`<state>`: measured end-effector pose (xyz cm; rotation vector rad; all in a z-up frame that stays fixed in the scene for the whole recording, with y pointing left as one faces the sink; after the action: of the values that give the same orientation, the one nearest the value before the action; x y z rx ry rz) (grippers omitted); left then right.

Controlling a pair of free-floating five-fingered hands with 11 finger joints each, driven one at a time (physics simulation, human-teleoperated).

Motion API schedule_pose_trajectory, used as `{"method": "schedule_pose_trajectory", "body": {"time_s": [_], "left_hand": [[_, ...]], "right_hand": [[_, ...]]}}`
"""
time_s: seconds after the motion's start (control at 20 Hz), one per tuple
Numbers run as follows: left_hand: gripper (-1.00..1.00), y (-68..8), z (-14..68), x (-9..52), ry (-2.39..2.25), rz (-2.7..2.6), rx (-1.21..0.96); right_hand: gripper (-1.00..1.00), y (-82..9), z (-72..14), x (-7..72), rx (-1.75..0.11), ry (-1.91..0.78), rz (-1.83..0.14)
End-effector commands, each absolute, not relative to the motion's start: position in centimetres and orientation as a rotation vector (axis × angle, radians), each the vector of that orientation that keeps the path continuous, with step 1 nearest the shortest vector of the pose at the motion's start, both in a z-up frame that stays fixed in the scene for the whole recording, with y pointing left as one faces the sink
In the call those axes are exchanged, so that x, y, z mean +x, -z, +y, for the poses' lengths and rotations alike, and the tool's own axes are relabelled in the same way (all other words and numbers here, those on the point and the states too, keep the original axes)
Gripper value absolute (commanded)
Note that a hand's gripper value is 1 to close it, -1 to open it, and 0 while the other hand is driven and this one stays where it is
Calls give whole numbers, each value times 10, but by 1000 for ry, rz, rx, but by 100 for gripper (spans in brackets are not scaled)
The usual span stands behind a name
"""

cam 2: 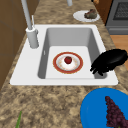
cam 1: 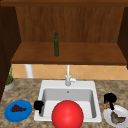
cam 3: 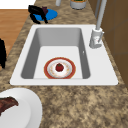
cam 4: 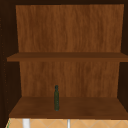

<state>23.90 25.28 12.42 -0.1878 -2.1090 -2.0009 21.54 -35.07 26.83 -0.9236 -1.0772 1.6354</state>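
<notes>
The left hand (cam 1: 38, 105), fingers loosely spread, grasping nothing, hovers over the white rectangular sink's (cam 1: 45, 83) left rim. The red-rimmed round plate (cam 2: 67, 62) lies inside the sink. Risk: fingertips may strike the rim. The right hand (cam 1: 109, 99) hangs right of the sink, fingers curled.

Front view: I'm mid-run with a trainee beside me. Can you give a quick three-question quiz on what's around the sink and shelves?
1. True or false: the bottle stands on the upper shelf.
2. What lies on the blue plate? A. grapes B. meat C. a cup
3. Which hand is nearest the white plate?

Key: 1. False, it stands on the lower shelf. 2. A. 3. The right hand.
</notes>
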Motion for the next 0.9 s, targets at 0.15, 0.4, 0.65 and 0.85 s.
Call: {"method": "schedule_pose_trajectory", "body": {"time_s": [0.15,0.4,0.65,0.85], "left_hand": [[0,-124,253,239,2001,-2109,-188],[0,-124,253,239,2001,-2109,-188],[0,-124,253,239,2001,-2109,-188],[0,-124,253,239,2001,-2109,-188]], "right_hand": [[100,-315,-316,191,-924,-1587,-1098],[100,-345,-291,170,-904,-1587,-1103],[100,-381,-271,151,-909,-1591,-1098],[100,-409,-255,134,-889,-1575,-1114]]}}
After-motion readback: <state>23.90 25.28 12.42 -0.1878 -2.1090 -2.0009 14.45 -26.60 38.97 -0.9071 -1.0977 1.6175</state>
